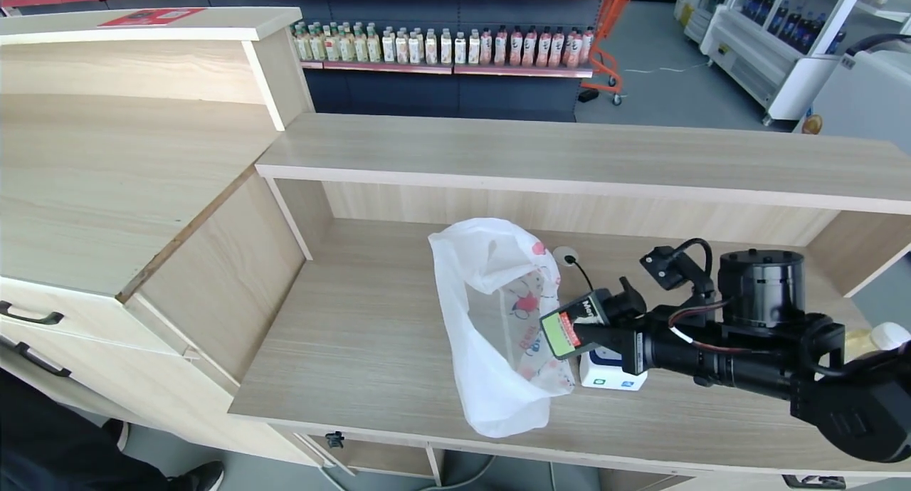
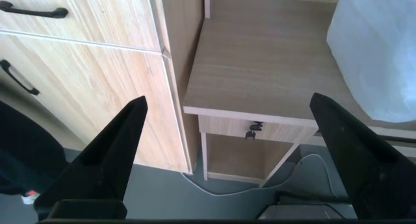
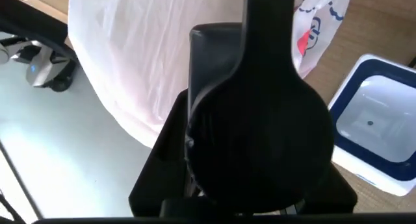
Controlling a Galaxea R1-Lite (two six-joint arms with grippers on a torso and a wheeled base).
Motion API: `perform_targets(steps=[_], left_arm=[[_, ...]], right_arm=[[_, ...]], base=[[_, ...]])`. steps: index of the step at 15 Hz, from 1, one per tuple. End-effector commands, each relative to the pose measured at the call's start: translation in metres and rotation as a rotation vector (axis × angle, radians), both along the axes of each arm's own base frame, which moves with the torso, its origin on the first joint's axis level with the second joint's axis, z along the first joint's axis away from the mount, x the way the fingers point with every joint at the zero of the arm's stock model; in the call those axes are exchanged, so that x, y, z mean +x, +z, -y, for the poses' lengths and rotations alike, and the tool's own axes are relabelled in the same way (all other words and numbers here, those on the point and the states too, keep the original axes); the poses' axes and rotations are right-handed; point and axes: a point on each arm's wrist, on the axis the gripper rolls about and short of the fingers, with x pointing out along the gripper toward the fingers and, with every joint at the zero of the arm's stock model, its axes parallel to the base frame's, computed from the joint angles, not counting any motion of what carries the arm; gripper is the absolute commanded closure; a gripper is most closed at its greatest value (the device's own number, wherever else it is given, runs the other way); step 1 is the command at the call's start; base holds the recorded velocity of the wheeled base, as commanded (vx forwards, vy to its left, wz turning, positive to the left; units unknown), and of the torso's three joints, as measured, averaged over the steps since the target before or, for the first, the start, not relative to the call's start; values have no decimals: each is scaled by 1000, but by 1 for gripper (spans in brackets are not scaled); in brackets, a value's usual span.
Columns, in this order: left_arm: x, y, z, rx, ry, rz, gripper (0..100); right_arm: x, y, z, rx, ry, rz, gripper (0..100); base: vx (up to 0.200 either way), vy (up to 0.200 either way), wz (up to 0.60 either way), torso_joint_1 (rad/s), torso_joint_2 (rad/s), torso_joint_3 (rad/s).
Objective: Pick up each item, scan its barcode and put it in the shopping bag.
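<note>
Right gripper (image 1: 580, 325): pinching green item (image 1: 555, 334) — centre-right of frame, beside shopping bag (image 1: 484, 377) mouth
Left gripper (image 2: 227, 100): fingers spread

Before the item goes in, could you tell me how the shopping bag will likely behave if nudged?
The shopping bag looks like thin, crinkled plastic film, so it would probably crumple rather than resist. Slumped loosely on the smooth counter and seemingly near empty, it is likely very light and may slide or collapse shut.
</note>
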Motion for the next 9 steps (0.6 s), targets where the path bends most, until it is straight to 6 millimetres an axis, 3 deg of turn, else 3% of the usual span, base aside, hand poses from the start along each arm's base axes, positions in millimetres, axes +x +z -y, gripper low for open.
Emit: perform_targets(steps=[1, 6, 9], left_arm=[[0, 0, 0, 0, 1, 0, 0], [0, 0, 0, 0, 1, 0, 0], [0, 0, 0, 0, 1, 0, 0]], right_arm=[[26, -27, -15, -56, -1, -7, 100], [51, -69, -44, -192, 89, 44, 100], [60, -82, -59, -224, 135, 75, 100]], base=[[0, 0, 0, 0, 0, 0], [0, 0, 0, 0, 0, 0], [0, 0, 0, 0, 0, 0]])
